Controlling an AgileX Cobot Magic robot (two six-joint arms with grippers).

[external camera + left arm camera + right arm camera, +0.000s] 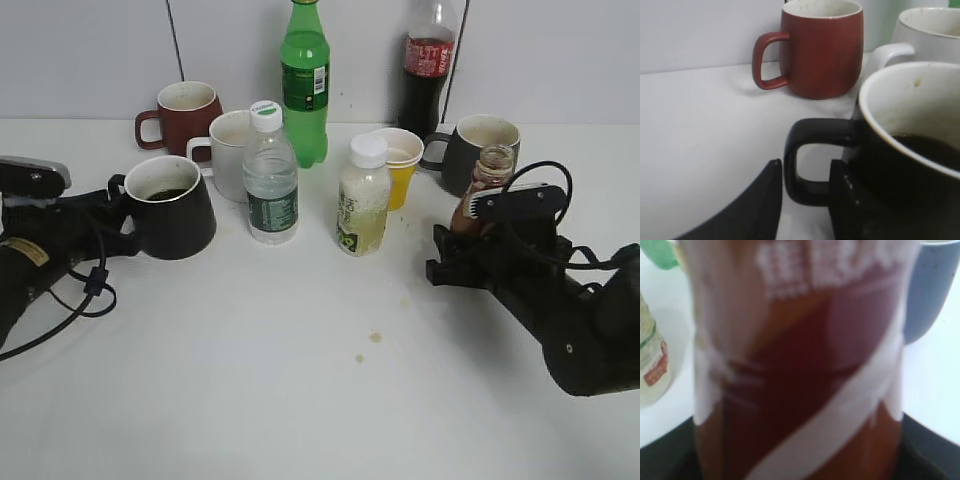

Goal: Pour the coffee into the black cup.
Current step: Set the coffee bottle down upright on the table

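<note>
The black cup [170,210] stands at the left with dark liquid inside. My left gripper [112,200] is part open around its squarish handle [805,192], one finger outside the handle and one between the handle and the cup wall. The coffee bottle [492,170] is upright and uncapped at the right, apart from the cup. My right gripper [468,232] is shut around its lower body. In the right wrist view the brown-red-white label [800,365] fills the frame and hides the fingertips.
Behind the black cup stand a maroon mug [185,110] and a white mug [230,140]. A water bottle [270,185], green bottle [305,80], pale drink bottle [363,205], yellow paper cup [402,165], cola bottle [428,65] and dark grey mug [478,140] cross the middle and back.
</note>
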